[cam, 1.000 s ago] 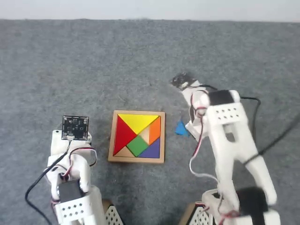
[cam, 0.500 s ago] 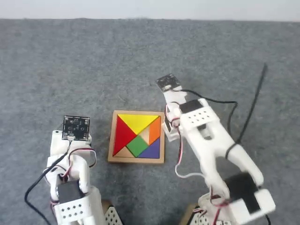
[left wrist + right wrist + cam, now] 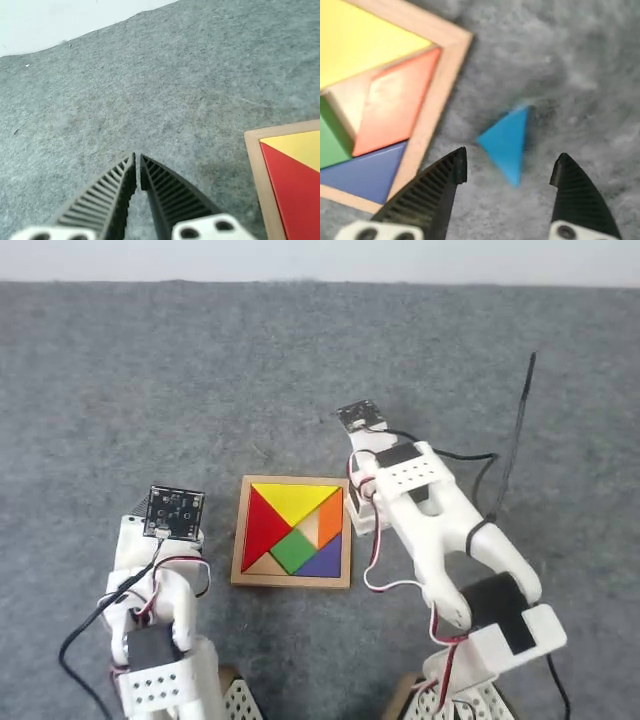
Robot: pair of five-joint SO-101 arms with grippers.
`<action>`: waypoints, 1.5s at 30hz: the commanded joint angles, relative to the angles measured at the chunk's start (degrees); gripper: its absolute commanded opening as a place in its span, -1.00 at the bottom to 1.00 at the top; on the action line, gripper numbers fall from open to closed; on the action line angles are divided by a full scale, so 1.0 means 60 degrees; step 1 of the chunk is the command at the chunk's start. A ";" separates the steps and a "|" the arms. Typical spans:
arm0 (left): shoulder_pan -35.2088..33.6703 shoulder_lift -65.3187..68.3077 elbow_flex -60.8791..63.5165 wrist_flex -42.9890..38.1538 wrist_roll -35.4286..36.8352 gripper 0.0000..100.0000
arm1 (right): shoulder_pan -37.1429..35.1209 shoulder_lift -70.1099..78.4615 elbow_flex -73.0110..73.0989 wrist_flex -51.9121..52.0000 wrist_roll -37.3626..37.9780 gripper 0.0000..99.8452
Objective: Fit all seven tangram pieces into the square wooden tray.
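Here, a grey felt-like cover spreads over the whole counter (image 3: 150, 370) and ends at a pale wall (image 3: 320, 258) along the far edge. The square wooden tray (image 3: 239, 530) lies between the two arms and holds yellow, red, orange, green and purple pieces. A pale patch near its middle looks like bare wood, though that is hard to judge. The blue triangle (image 3: 507, 142) lies on the felt just outside the tray's right rim, between the spread right fingers (image 3: 442, 182). The left fingers (image 3: 112, 187) are closed on nothing, above the felt left of the tray.
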 commanded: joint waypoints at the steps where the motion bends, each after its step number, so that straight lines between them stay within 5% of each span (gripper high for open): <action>1: 0.0044 -0.0176 -0.0139 0.0029 -0.0088 -0.97 | -0.0227 -0.0066 -0.0513 -0.0183 -0.0088 -0.47; 23: 0.0000 -0.0176 -0.0139 0.0044 -0.0088 -0.97 | 0.0154 0.1458 -0.1451 -0.0022 0.0454 -0.48; 29: 0.0000 -0.0176 -0.0139 0.0044 -0.0088 -0.97 | 0.0212 0.1502 -0.1480 -0.0022 0.0557 -0.75; 45: 0.0000 -0.0176 -0.0139 0.0044 -0.0088 -0.97 | 0.0828 0.1399 -0.1495 0.0198 0.0806 -0.76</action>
